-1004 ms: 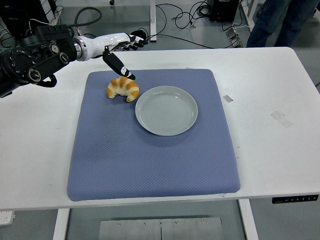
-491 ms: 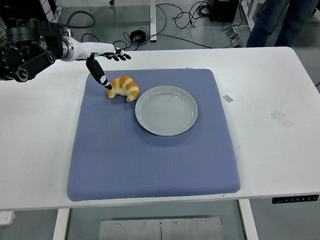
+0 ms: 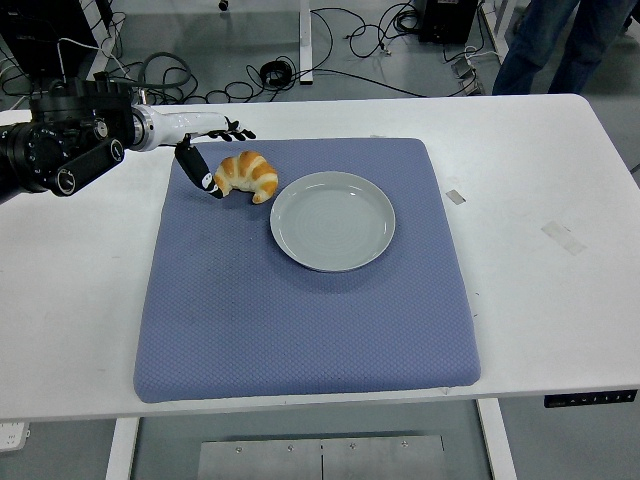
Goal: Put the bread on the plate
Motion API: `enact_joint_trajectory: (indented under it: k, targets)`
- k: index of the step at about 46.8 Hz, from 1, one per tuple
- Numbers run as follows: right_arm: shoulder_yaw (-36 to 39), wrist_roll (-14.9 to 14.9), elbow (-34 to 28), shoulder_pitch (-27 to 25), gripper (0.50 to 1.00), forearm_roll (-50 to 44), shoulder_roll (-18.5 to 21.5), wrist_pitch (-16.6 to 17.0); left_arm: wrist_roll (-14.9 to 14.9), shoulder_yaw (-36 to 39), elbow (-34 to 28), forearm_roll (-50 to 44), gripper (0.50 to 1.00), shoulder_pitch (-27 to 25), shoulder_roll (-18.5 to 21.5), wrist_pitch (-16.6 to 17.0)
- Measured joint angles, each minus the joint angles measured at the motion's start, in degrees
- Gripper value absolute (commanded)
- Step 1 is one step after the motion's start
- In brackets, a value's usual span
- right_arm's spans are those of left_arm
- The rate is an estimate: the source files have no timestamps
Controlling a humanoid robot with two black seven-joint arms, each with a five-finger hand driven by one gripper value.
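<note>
A golden croissant, the bread, lies on the far left part of a blue padded mat, just beside the far-left rim of a round grey plate but not on it. The plate is empty and sits near the middle of the mat's far half.

The robot's left hand comes in from the left edge on a black arm with a white wrist. Its fingers are spread open and hold nothing; they stretch out flat just beyond the croissant, while the dark thumb hangs down with its tip touching, or very nearly touching, the croissant's left end.

Over the last second the hand has drawn back to the left and come lower. A second ago the thumb hung over the croissant's far side; now it is at the left end, closer to the mat. The croissant itself has not moved, and neither has the plate.

This reads as the hand settling into position for a grasp, not yet closing. The task has barely started: the bread must still be gripped, lifted and carried the short way right onto the plate.

The right hand is out of view. A person's legs show at the top right, beyond the white table.
</note>
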Motion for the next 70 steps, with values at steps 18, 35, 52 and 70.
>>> enact_joint_trajectory:
  k: [18, 35, 52, 70]
  targets:
    - [0.00, 0.00, 0.00, 0.00, 1.000, -0.02, 0.00, 0.00, 0.38, -2.46, 2.99, 0.02, 0.972, 2.58, -2.57, 4.03]
    - [0.00, 0.00, 0.00, -0.01, 1.000, 0.00, 0.00, 0.00, 0.35, -3.62, 3.08, 0.09, 0.881, 3.99, -3.74, 5.08]
    - [0.00, 0.00, 0.00, 0.00, 1.000, -0.01, 0.00, 0.00, 0.49, -3.57, 3.06, 0.17, 0.703, 4.44, -4.07, 5.22]
    - [0.00, 0.00, 0.00, 0.00, 1.000, -0.02, 0.00, 0.00, 1.58, -3.44, 5.04, 0.10, 0.500, 3.72, -3.69, 4.89]
